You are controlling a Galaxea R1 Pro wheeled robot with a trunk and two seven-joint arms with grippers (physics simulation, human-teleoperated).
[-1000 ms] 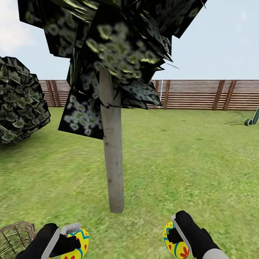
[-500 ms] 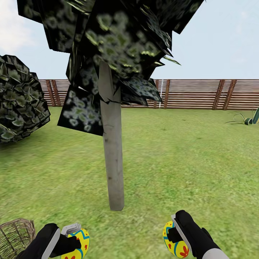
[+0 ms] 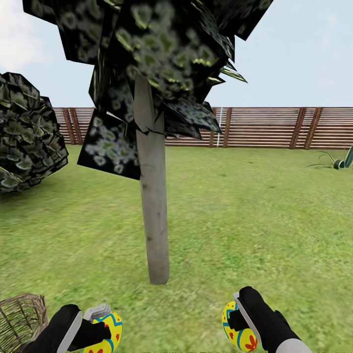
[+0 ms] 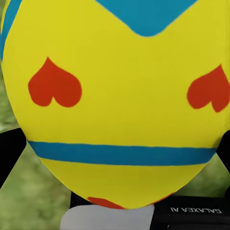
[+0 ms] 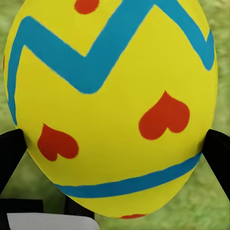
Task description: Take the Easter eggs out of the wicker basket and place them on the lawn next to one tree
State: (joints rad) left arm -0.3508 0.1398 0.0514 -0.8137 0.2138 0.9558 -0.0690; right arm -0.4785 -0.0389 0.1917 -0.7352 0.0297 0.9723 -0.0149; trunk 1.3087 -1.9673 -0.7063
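Nearest, low in the head view: left gripper [image 3: 100, 327] clamped on one Easter egg [image 3: 109, 333], right gripper [image 3: 235, 318] clamped on a second egg [image 3: 238, 334], wicker basket [image 3: 19, 318] just beside the left arm. Beyond, open lawn [image 3: 255, 230] up to the tree [image 3: 153, 196], trunk dead ahead between both arms. Farther off, a dark shrub [image 3: 27, 132] and the slatted fence [image 3: 274, 128].

The two Easter eggs, one on the left [image 3: 105, 332] and one on the right [image 3: 239, 333], are yellow with blue zigzag bands and red hearts. The tree [image 3: 153, 196] has a pale grey-brown trunk and dark leaves with pale speckles. The lawn [image 3: 255, 215] is mottled green, the fence [image 3: 274, 128] brown, the wicker basket [image 3: 20, 317] brown.
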